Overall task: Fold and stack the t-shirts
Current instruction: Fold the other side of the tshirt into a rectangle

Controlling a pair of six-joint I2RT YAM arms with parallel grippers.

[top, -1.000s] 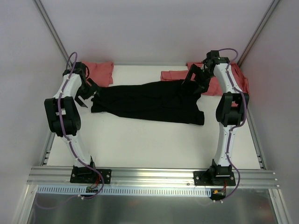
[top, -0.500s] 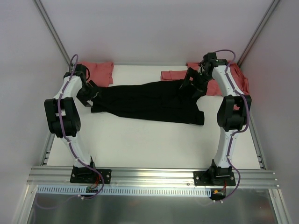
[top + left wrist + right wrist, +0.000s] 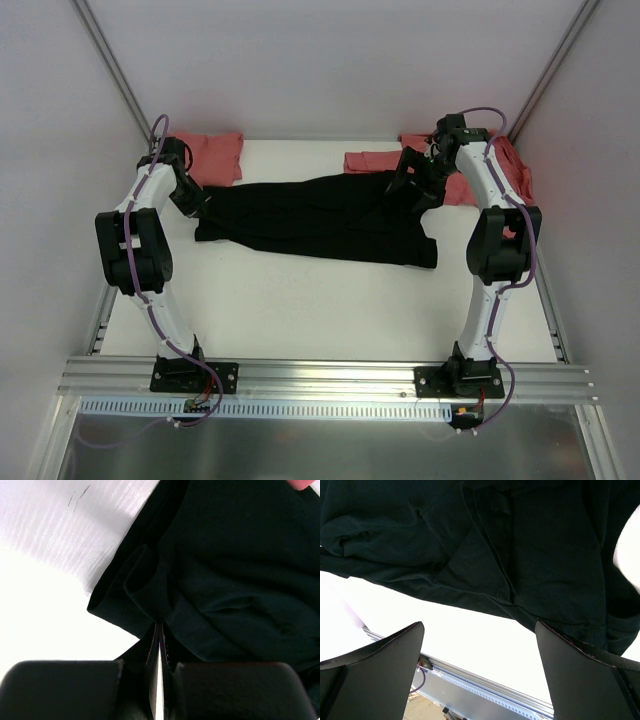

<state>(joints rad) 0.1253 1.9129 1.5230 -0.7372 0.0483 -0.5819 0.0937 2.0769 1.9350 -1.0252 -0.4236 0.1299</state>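
One black t-shirt; two salmon-red t-shirts; left tool pinching black hem.

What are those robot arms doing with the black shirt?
Two arms are working on a black shirt spread across the table. The left gripper is shut, pinching the shirt's left edge. The right gripper hovers open over its right end. Red shirts lie at the back corners.
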